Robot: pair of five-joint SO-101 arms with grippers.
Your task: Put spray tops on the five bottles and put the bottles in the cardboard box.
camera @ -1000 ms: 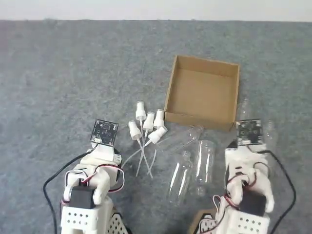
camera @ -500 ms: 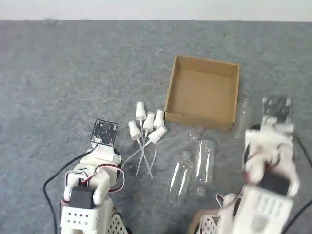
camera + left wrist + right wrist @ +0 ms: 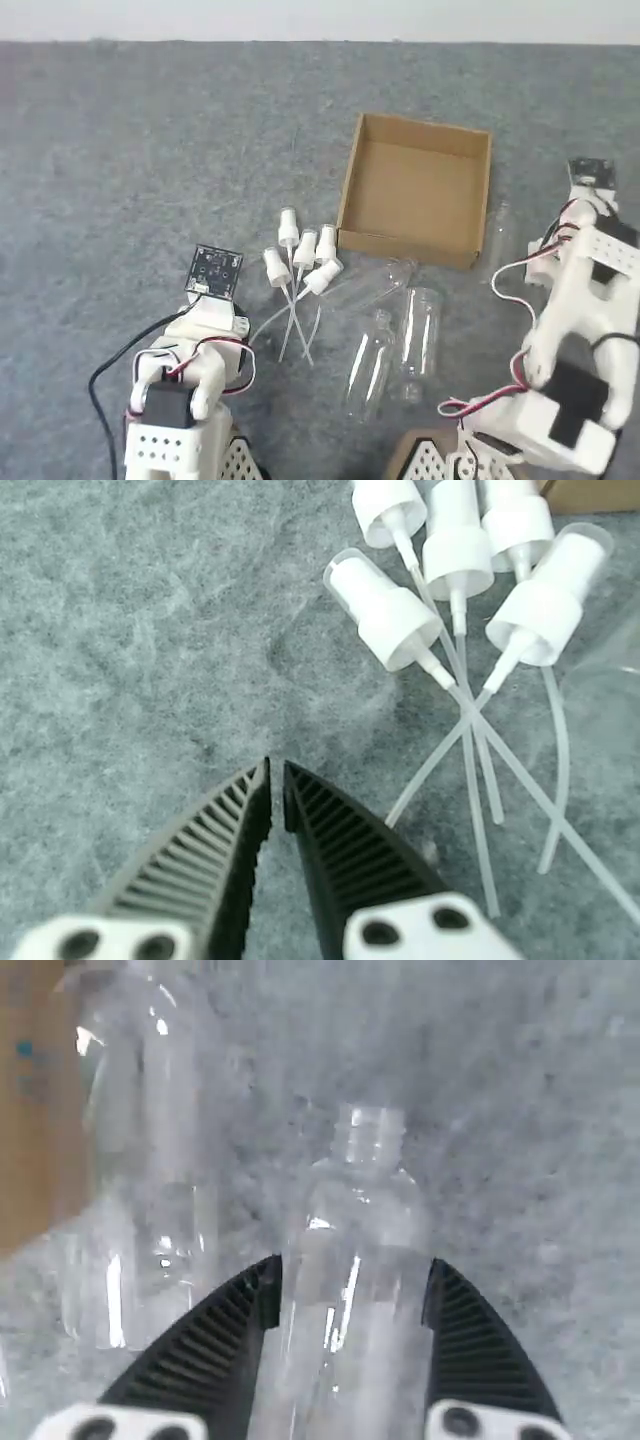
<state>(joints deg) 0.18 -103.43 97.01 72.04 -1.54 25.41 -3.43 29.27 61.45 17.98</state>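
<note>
Several white spray tops with long tubes lie in a bunch left of the cardboard box. My left gripper is shut and empty, low over the carpet just short of the spray tops. Three clear bottles lie in front of the box. A further bottle rests against the box's right wall. My right gripper is open, its jaws on either side of a clear uncapped bottle lying on the carpet. The right arm reaches out to the right of the box.
Grey carpet covers the table. The box is open-topped with nothing inside. In the right wrist view another bottle lies alongside the box wall, close to the straddled bottle.
The right arm has swung from the near right side forward and outward to the right of the box, over a bottle. The left arm has not moved.
</note>
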